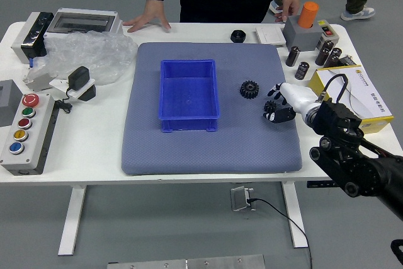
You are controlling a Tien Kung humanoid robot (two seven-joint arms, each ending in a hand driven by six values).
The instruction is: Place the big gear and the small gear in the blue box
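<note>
Seemingly spread, the right hand (295, 100) straddles the small gear (269, 106), partly hiding it.

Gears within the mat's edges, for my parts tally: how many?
2: big gear right of the blue box; small gear farther right, at the robot's right hand, which may hide more.

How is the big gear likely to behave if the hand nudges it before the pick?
The big gear will probably stay stiff, as its toothed disc looks solid and keeps an even round outline. It seems to lie flat on the mat, so a push should slide or spin it rather than tip it. Tilted onto its round rim, it might roll.
</note>
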